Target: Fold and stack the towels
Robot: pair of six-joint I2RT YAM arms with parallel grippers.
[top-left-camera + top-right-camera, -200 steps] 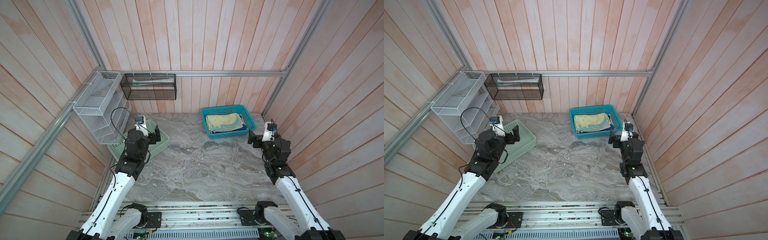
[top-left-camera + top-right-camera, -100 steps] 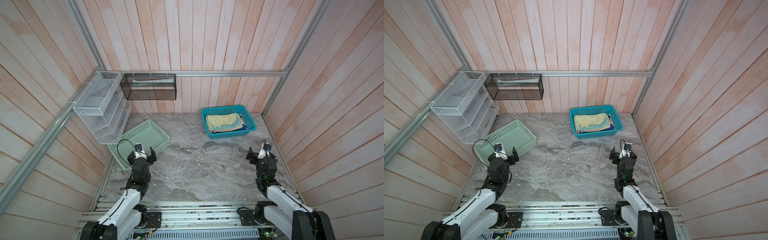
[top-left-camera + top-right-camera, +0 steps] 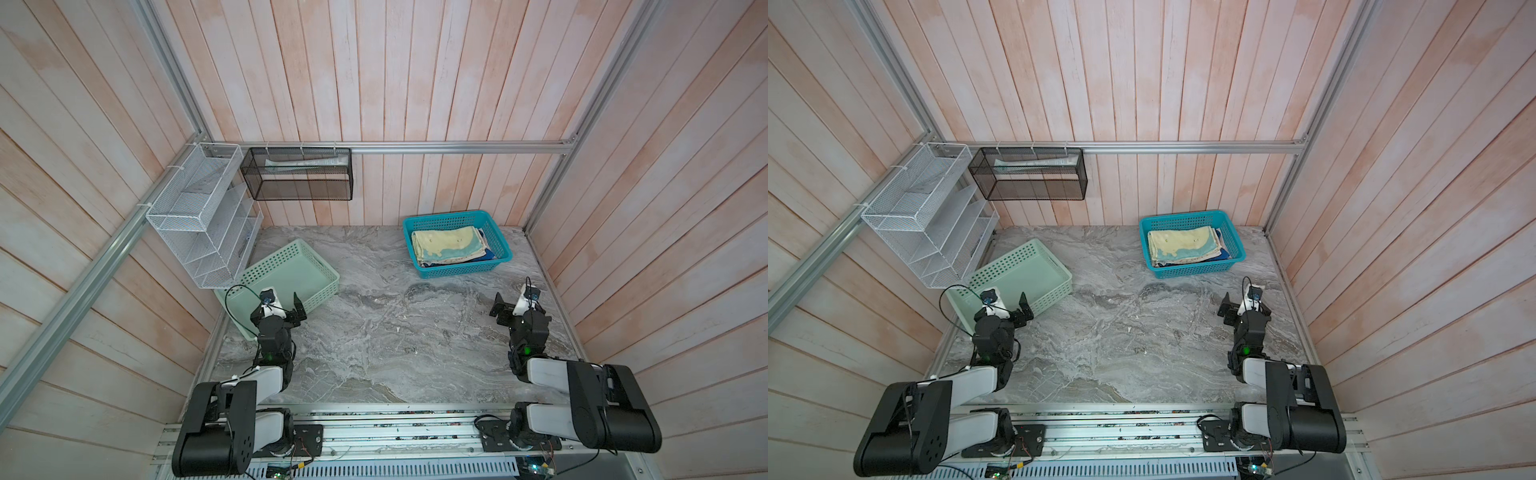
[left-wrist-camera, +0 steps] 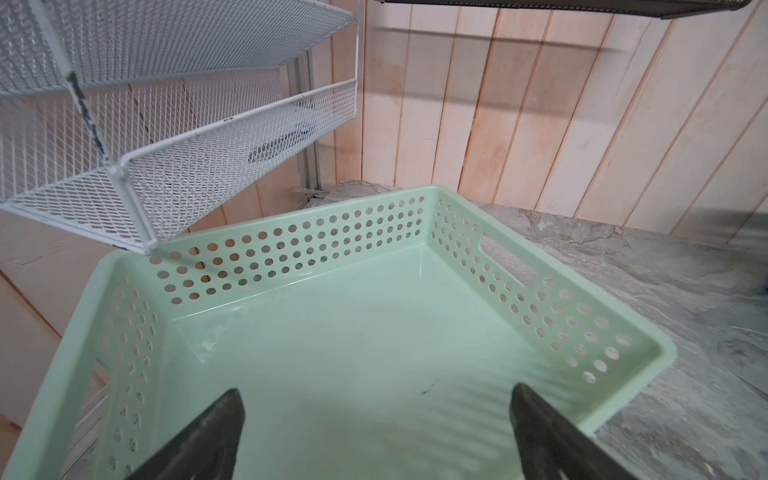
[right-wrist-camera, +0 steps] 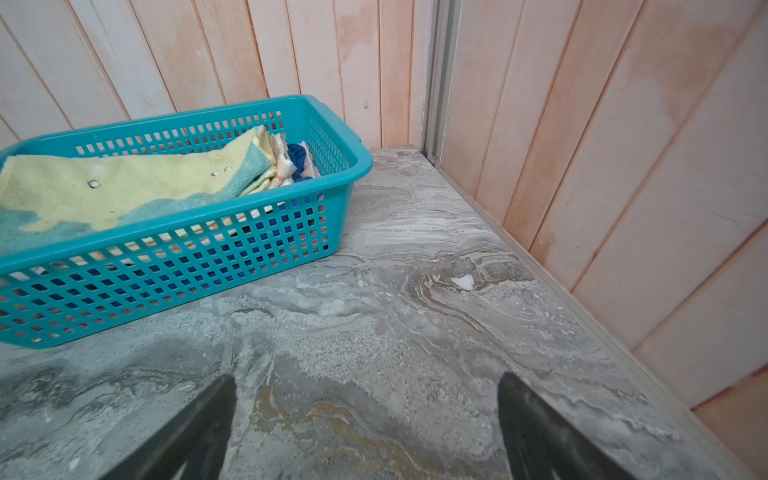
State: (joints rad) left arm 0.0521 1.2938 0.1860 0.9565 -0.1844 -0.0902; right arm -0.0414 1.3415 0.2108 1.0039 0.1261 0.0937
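Note:
The towels lie folded in a stack inside the teal basket (image 3: 461,270) (image 3: 1196,270) (image 5: 166,257) at the back right. On top is the pale yellow towel with teal patches (image 3: 449,246) (image 3: 1183,245) (image 5: 104,187). Under it, a blue towel (image 5: 297,156) and an orange-and-cream edge (image 5: 284,168) peek out. My left gripper (image 3: 282,305) (image 3: 1007,307) (image 4: 376,392) hangs open over the near corner of the mint-green basket (image 3: 324,291) (image 4: 291,249), holding nothing. My right gripper (image 3: 517,305) (image 3: 1241,305) (image 5: 368,380) is open and empty over bare marble, in front of the teal basket.
A white wire rack (image 3: 199,220) hangs on the left wall above the mint basket. A black mesh basket (image 3: 299,174) hangs on the back wall. Wooden walls enclose the grey marble table (image 3: 395,332) on three sides. Both arms are folded low at the front edge.
Both arms dropped from raised, extended poses and folded back toward the front edge. Both grippers remained open. The towels have not moved.

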